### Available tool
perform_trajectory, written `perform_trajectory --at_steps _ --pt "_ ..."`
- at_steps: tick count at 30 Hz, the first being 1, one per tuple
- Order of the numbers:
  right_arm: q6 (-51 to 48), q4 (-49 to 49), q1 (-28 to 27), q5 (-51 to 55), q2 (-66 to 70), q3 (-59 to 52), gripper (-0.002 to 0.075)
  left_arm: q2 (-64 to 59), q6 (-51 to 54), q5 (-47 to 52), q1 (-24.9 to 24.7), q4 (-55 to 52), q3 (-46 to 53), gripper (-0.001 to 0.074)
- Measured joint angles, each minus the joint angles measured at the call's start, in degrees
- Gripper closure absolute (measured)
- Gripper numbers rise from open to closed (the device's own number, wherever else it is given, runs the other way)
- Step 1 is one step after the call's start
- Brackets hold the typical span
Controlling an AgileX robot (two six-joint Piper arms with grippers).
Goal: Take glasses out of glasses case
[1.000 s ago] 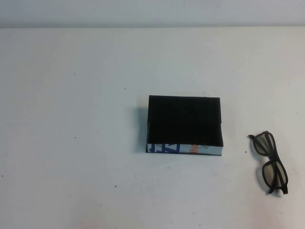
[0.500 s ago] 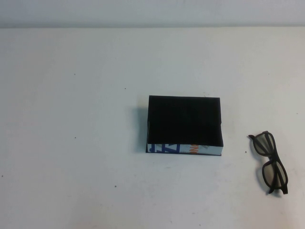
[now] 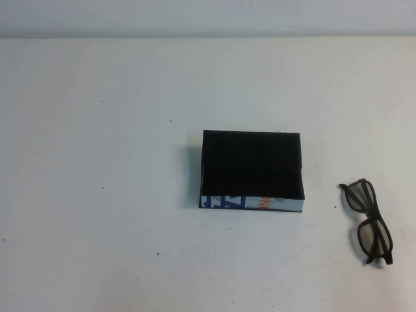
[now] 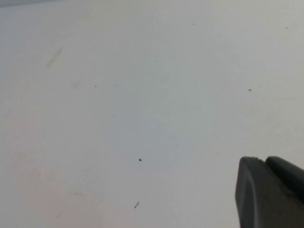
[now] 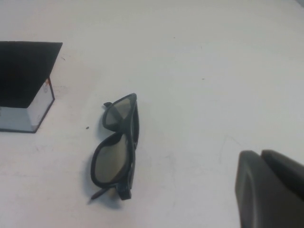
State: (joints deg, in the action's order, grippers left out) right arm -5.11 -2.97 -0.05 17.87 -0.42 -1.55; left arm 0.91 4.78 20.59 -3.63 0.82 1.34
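The glasses case (image 3: 251, 170) is seen near the middle of the white table (image 3: 97, 130) in the high view. It is a flat black box with a dark inside. The side wall nearest the robot is white, with blue letters and an orange mark on it.

The glasses (image 3: 368, 220) are not in the case. They are laid flat on the table, to the right of the case and a little nearer the robot, with bare table between them and the case. The frame is dark and the lenses are greyish. The arms are folded in.

In the right wrist view, the glasses (image 5: 116, 145) and one corner of the case (image 5: 26, 85) are seen on the table. Only a dark piece of the right gripper (image 5: 270, 190) is seen at the edge of that view. It is kept apart from the glasses, and nothing is seen held by it. How wide it is open cannot be told.

In the left wrist view, only bare table with a few small specks is seen. A dark piece of the left gripper (image 4: 270, 192) is seen at the edge, over that bare table. Nothing is seen held by it, and how wide it is open cannot be told.
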Motion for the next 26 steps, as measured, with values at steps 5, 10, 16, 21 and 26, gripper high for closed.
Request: perform_trajectory --at_steps 5,10,16,21,26 --pt "-1.1 0.6 0.0 0.0 0.0 0.0 0.0743 0.0 0.0 0.0 -0.1 0.0 0.0 0.0739" --pt "-1.1 -0.2 0.0 0.0 0.0 0.0 0.0743 0.0 0.0 0.0 -0.1 0.0 0.0 0.0739" --pt "1.0 -0.6 0.0 0.0 0.0 0.0 0.0743 0.0 0.0 0.0 -0.1 0.0 0.0 0.0739" --pt "1.1 -1.0 0.0 0.0 0.0 0.0 0.0743 0.0 0.0 0.0 -0.1 0.0 0.0 0.0739" --pt "1.2 -1.1 0.0 0.0 0.0 0.0 0.0743 0.0 0.0 0.0 -0.1 0.0 0.0 0.0739"
